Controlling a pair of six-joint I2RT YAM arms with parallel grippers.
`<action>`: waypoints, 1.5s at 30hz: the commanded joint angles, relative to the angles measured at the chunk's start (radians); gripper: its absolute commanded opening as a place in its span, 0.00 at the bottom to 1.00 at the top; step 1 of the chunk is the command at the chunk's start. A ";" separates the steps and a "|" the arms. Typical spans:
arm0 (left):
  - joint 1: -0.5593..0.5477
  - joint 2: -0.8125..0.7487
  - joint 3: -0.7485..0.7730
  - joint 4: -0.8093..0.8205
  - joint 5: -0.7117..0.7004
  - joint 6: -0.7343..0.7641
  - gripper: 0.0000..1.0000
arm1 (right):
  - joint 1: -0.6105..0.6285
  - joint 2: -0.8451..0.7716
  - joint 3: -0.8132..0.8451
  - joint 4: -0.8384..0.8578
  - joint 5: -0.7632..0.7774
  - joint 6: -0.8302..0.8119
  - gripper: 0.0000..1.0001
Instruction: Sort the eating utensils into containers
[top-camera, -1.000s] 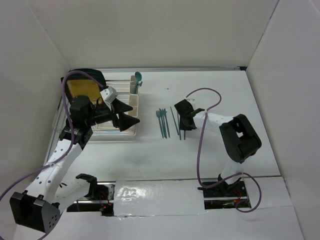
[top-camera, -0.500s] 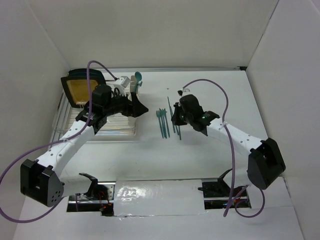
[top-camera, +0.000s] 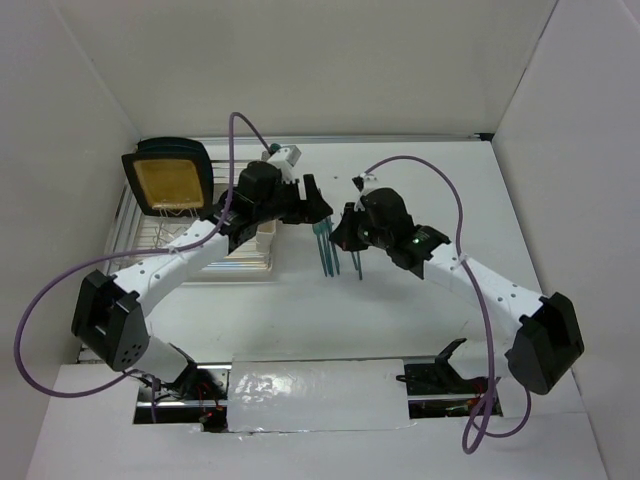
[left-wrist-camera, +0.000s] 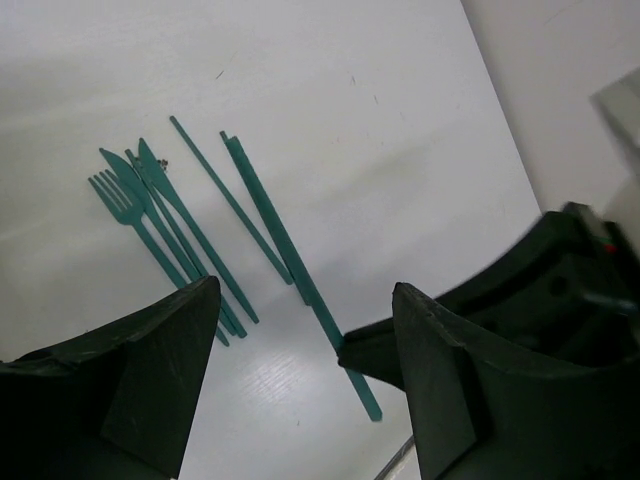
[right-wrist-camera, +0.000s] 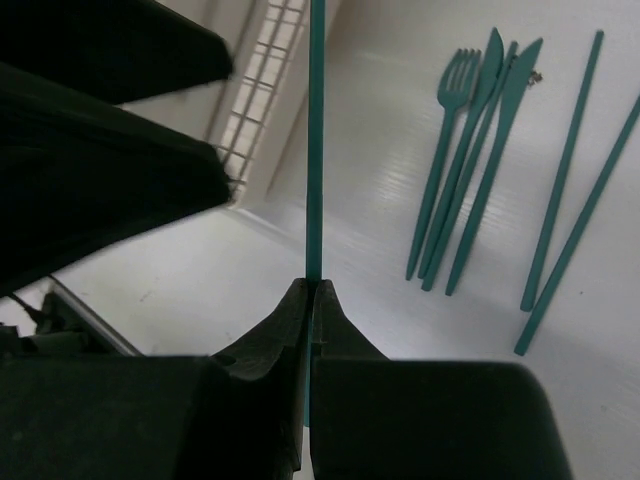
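Observation:
Several teal eating utensils (top-camera: 325, 250) lie side by side on the white table: a fork (left-wrist-camera: 120, 195), knives (right-wrist-camera: 495, 150) and thin sticks (left-wrist-camera: 225, 195). My right gripper (right-wrist-camera: 313, 292) is shut on another thin teal stick (right-wrist-camera: 315, 150), which juts out past its tips. It also shows as a long teal stick (left-wrist-camera: 285, 240) in the left wrist view. My left gripper (left-wrist-camera: 300, 385) hangs open just left of the right gripper (top-camera: 338, 238), nothing between its fingers. One cream container (top-camera: 264, 238) peeks out under the left arm; the other is hidden.
A wire dish rack (top-camera: 190, 258) stands at the left with a black-rimmed yellow plate (top-camera: 168, 180) upright at its far end. Its white grid (right-wrist-camera: 255, 110) shows close beside my right gripper. White walls close in the table on three sides.
My left arm has swung right from over the rack to above the utensils, still open. The right arm has stretched out and shifted left, staying shut.

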 joint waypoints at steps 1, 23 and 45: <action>-0.040 0.032 0.046 0.018 -0.106 -0.032 0.81 | 0.011 -0.064 0.071 0.071 -0.041 0.015 0.00; -0.002 0.082 0.270 -0.007 0.024 0.104 0.06 | 0.006 -0.200 0.318 -0.285 0.000 -0.019 0.64; 0.358 -0.054 -0.031 0.630 0.549 0.477 0.07 | -0.055 -0.191 0.010 -0.191 0.302 0.027 1.00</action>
